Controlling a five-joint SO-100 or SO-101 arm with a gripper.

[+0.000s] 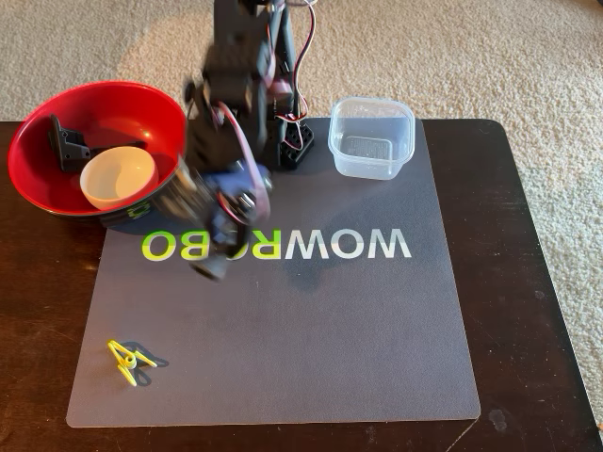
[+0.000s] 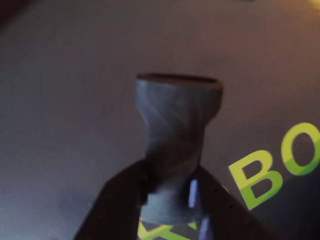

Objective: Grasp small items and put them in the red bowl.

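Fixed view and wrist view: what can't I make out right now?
- Gripper: motion-blurred in the fixed view; its fingertips can't be made out.
- Grey cylinder: lower end hidden between the jaws in the wrist view; ribbing blurred.
- Black part in the red bowl: too dark to tell its shape.

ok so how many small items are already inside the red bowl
2: a small white bowl and a black scoop-shaped part behind it in the red bowl. The arm covers the bowl's right edge, so another could be hidden.
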